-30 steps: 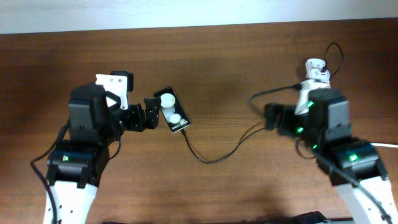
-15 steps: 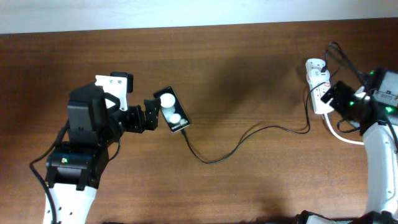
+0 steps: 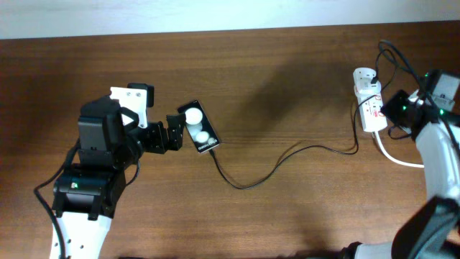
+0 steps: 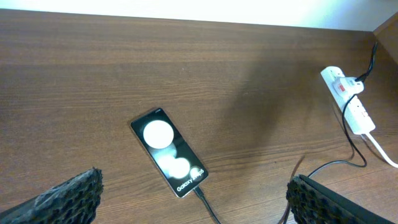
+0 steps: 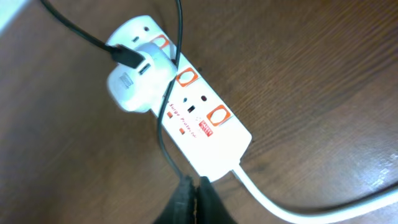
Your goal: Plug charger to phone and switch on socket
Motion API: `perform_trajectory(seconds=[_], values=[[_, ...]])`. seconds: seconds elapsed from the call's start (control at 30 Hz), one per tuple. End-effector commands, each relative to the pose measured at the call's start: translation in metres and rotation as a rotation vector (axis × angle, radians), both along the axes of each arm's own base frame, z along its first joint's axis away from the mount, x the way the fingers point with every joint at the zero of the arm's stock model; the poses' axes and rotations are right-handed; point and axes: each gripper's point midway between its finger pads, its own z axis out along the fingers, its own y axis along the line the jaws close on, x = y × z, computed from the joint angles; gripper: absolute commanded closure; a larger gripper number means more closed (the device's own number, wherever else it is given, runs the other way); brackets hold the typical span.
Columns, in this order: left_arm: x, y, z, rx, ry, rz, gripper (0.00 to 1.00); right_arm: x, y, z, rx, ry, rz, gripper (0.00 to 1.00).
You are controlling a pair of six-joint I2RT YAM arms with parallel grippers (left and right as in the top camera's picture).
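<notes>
right gripper: fingers pressed together with nothing between them. They show at the bottom edge of the wrist view, just off the socket's lower long side.
socket: lies on a slant across the middle of the wrist view, and at the far right of the overhead view.
red switches: three in a row along the face, all apart from the fingertips.
adapter: seated at the strip's upper-left end, with its black lead draped over the face.
step in hand: switching on, by my reading.
how to do it well: use the closed tips as one blunt point and come straight down on the switch beside the adapter (which one serves it I cannot tell). Press squarely, because a slanted push would likely slide the light strip.
thick white cord: leaves at lower right; best kept clear of.
charger cable: curves across mid-frame to the phone.
phone: left of centre, with the cable meeting its lower end, apparently plugged.
left gripper: spread wide just left of the phone, holding nothing.
</notes>
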Motion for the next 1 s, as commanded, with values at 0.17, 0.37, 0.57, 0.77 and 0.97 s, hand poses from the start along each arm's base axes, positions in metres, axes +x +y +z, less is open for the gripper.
perform_trajectory(seconds=[0.17, 0.37, 0.57, 0.77, 0.97], values=[[0.0, 0.0, 0.003, 0.015, -0.015, -0.006, 0.01, 0.046, -0.035, -0.032, 0.041, 0.061, -0.025, 0.96], [0.0, 0.0, 0.003, 0.015, -0.015, -0.006, 0.01, 0.081, -0.04, -0.067, 0.136, 0.056, 0.032, 0.96], [0.0, 0.0, 0.003, 0.015, -0.015, -0.006, 0.01, 0.09, -0.041, -0.096, 0.158, 0.068, 0.038, 0.96], [0.0, 0.0, 0.003, 0.015, -0.015, -0.006, 0.01, 0.097, -0.038, -0.104, 0.172, 0.05, 0.055, 0.96], [0.0, 0.0, 0.003, 0.015, -0.015, -0.006, 0.01, 0.094, -0.027, -0.126, 0.233, 0.083, 0.077, 0.96]])
